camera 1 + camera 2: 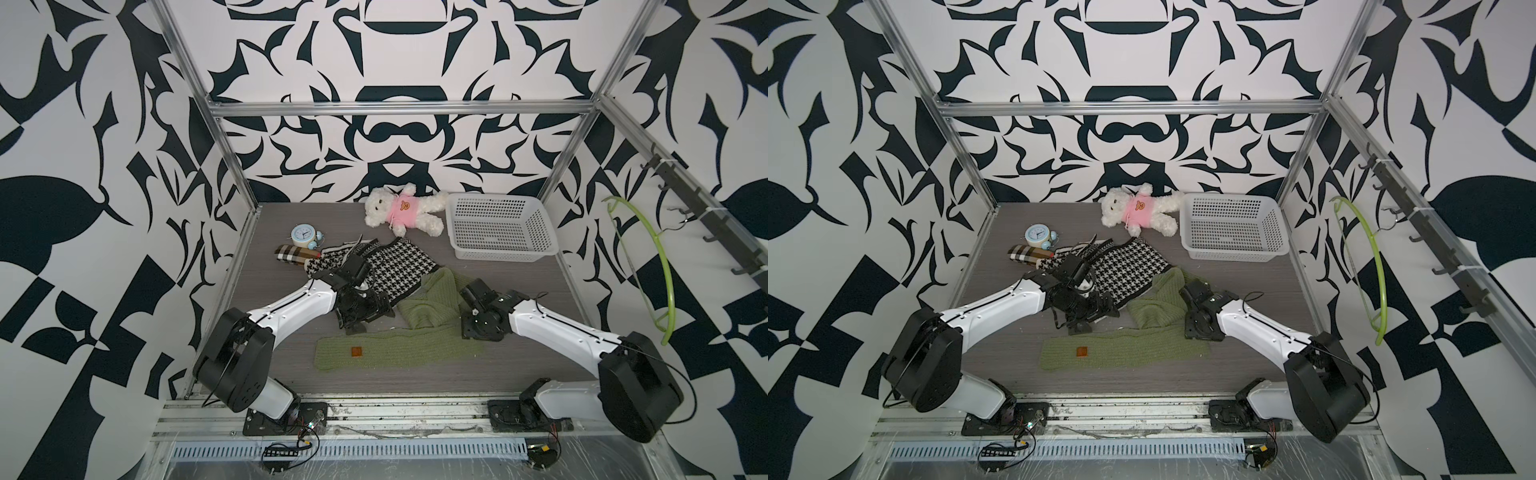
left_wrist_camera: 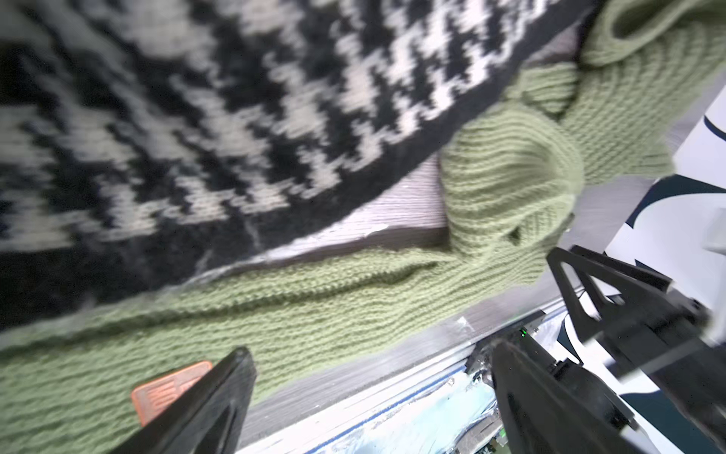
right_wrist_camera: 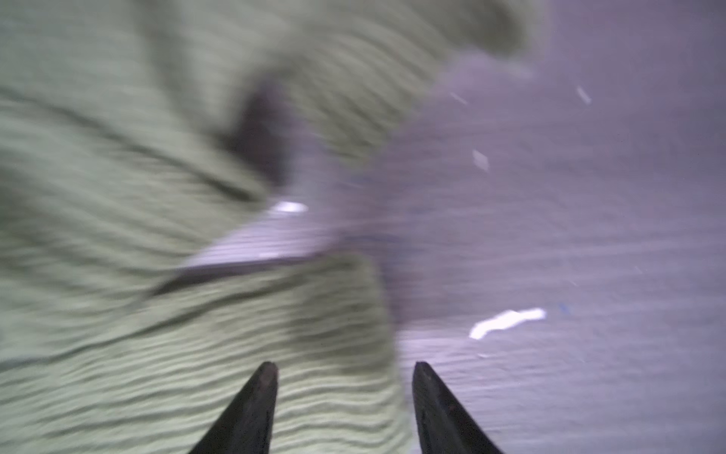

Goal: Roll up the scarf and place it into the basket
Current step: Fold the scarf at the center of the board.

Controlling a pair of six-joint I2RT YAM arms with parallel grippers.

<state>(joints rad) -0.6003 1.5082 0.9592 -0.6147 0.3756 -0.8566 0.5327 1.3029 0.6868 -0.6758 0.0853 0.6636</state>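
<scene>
I see the long green knitted scarf [image 1: 399, 353] lying on the grey wood-look bench [image 1: 519, 274], on the side close to my arms. One end is spread out flat, with a small orange square tag [image 1: 356, 352] on top of it. The other end is bunched up in a soft heap between my two arms. It is not rolled up. The scarf is close to the white plastic basket with little holes in its sides [image 1: 490, 216], which sits at the far right of the bench.

My left tool [image 2: 369, 350] has its two fingers wide apart and holds nothing. It hangs just over the flat part of the scarf, near the orange tag. My right tool [image 3: 345, 365] has its tips apart too, over the edge of the scarf where cloth meets bench. That picture is blurry, but I see nothing pinched between the tips.

A black and white checked knit cloth [image 1: 399, 266] lies behind the scarf and touches the bunched part. A white fluffy teddy bear in a pink top [image 1: 401, 210] lies just beside the basket. A small pale blue round clock [image 1: 303, 235] and a rolled tan plaid cloth [image 1: 295, 253] sit at the far left.
</scene>
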